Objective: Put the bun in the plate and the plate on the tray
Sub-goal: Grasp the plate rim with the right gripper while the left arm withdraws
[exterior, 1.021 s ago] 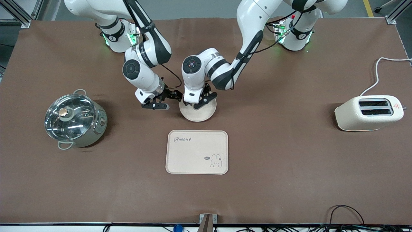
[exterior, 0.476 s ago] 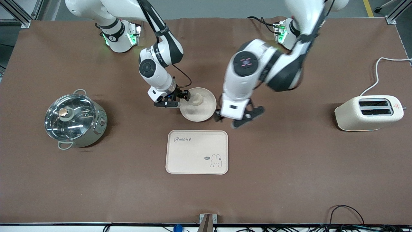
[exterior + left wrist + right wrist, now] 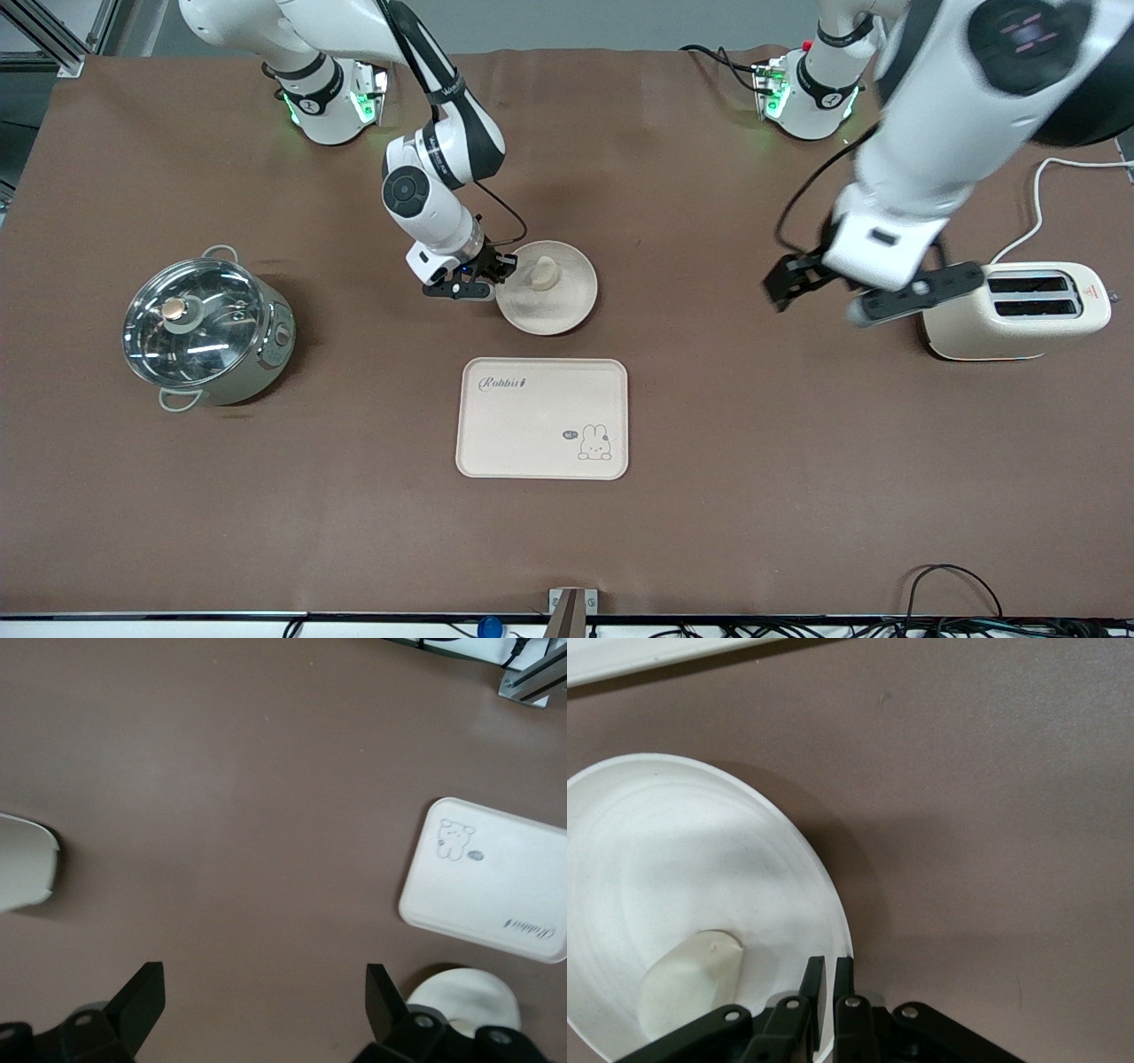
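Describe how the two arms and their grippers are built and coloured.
Both arms have glossy white rounded shells with black joint bands, black cables alongside and green-lit bases. The right gripper and left gripper each have black two-finger linkages under a white wrist block.

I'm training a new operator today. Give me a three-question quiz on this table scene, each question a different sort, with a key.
1. True or false: the bun lies on the plate.
2. The right gripper is: A) open over the tray; B) shut on the plate's rim; C) inside the pot.
3. Fill in: the left gripper is open, up in the air next to the ____.

Key: 1 true; 2 B; 3 toaster.
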Action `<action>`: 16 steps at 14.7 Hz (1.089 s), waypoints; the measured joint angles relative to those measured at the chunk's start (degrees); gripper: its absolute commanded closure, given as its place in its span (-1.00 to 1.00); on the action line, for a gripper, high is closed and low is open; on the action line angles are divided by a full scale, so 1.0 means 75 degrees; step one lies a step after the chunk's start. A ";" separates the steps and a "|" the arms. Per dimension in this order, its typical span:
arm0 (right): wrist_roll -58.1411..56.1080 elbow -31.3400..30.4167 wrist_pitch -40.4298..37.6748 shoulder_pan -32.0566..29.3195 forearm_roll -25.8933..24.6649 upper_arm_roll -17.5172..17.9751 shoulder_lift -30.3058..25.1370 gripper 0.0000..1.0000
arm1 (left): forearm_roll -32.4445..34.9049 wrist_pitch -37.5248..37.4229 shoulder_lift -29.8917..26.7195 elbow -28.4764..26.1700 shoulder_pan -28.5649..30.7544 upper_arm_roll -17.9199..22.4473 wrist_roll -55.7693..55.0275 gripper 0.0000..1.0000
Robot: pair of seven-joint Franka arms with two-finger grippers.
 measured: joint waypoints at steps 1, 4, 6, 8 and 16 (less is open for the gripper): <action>-0.0003 0.0001 0.0000 0.0000 0.0000 -0.0001 0.0009 0.68 | 0.0003 -0.0128 -0.0184 -0.0001 0.0227 0.0001 0.0638 -1.00; -0.0005 0.0005 0.0004 0.0000 0.0000 -0.0002 0.0031 0.57 | 0.0006 -0.0448 -0.0724 -0.0031 0.0975 -0.0022 0.2322 -1.00; -0.0008 0.0011 0.0006 0.0000 0.0000 -0.0002 0.0055 0.56 | 0.0004 -0.0814 -0.1138 -0.0192 0.1395 -0.0027 0.3096 -1.00; -0.0009 0.0026 0.0014 0.0000 0.0000 -0.0003 0.0084 0.56 | 0.0003 -0.1063 -0.1592 -0.0542 0.1669 -0.0097 0.3484 -1.00; -0.0049 0.0096 0.0020 -0.0001 0.0000 -0.0027 0.0139 0.56 | 0.0002 -0.1351 -0.2298 -0.1365 0.1899 -0.0426 0.3678 -1.00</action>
